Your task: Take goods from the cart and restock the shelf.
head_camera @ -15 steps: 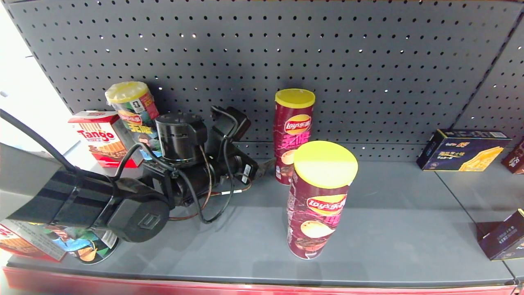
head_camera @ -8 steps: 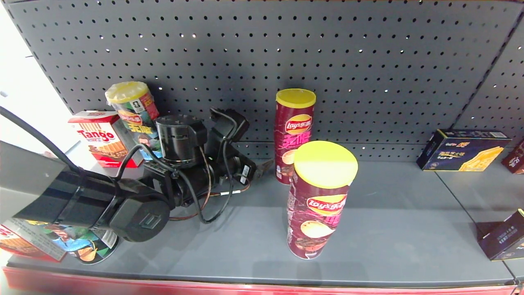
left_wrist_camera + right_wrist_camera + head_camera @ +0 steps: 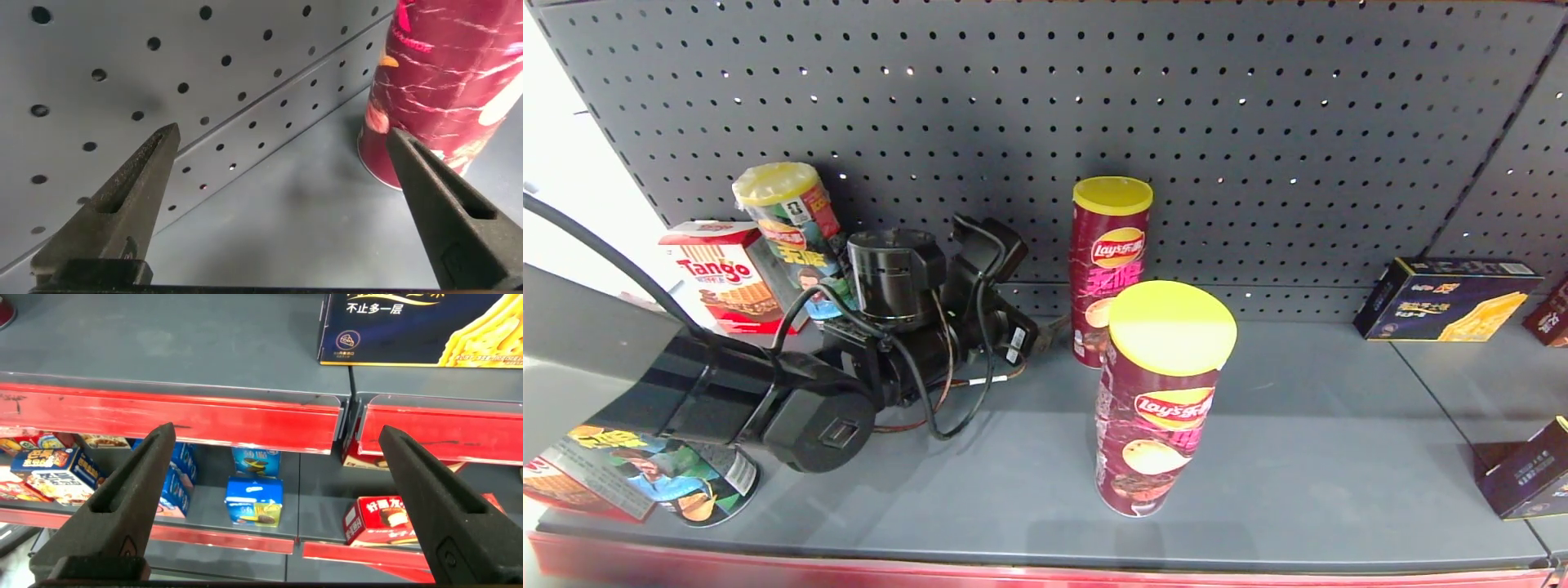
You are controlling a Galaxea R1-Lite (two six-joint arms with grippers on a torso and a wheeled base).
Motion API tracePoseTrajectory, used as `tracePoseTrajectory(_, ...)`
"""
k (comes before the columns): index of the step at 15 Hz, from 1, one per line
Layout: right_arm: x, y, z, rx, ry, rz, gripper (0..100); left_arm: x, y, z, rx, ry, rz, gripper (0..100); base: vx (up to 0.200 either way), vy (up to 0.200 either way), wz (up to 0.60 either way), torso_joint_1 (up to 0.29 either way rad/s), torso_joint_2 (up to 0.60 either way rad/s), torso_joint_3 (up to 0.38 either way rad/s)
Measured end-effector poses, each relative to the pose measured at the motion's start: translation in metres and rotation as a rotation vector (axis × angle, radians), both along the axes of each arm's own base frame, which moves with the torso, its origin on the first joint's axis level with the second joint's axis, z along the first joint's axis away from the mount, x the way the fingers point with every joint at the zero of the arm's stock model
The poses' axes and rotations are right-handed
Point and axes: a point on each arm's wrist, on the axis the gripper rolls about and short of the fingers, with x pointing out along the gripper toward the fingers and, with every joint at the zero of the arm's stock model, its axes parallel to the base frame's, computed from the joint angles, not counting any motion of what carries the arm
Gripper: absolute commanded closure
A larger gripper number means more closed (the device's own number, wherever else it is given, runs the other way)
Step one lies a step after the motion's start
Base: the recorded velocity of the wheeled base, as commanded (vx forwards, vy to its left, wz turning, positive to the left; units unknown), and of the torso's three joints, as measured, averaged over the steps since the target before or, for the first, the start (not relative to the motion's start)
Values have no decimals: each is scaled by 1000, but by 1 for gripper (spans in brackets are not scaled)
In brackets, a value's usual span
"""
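Note:
Two magenta chip cans with yellow lids stand upright on the grey shelf [image 3: 1323, 457]: one at the back [image 3: 1109, 269] and one nearer the front [image 3: 1160, 400]. My left gripper [image 3: 1052, 329] lies low over the shelf, just left of the back can's base. In the left wrist view the left gripper [image 3: 282, 135] is open and empty, with the back can [image 3: 441, 90] beyond one finger and the pegboard behind. My right gripper [image 3: 276, 433] is open and empty, facing lower shelves with red front strips [image 3: 204, 408].
A green chip can [image 3: 788, 216] and a red wafer box [image 3: 723, 273] stand at the back left. Another green can [image 3: 678, 482] stands at the front left under my left arm. Dark blue boxes [image 3: 1445, 298] sit at the right. Blue packets [image 3: 255, 498] fill a lower shelf.
My left arm has shifted a little to the right and toward the pegboard, uncovering more of the front green can. The cans have not moved.

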Motion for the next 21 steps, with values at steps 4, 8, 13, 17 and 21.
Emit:
tracePoseTrajectory(4,0,0,0,0,0,0,0,2,-5,-2,-1,-1,-7,0,0,0,0,0,0,0)
tracePoseTrajectory(8,0,0,0,0,0,0,0,4,-6,-3,0,0,-9,0,0,0,0,0,0,0)
tracePoseTrajectory(13,0,0,0,0,0,0,0,5,-8,-2,-3,-4,-12,0,0,0,0,0,0,0)
tracePoseTrajectory(17,0,0,0,0,0,0,0,6,-8,-2,-4,-8,-11,0,0,0,0,0,0,0)
tracePoseTrajectory(21,0,0,0,0,0,0,0,1,-2,15,-20,-47,-4,0,0,0,0,0,0,0)
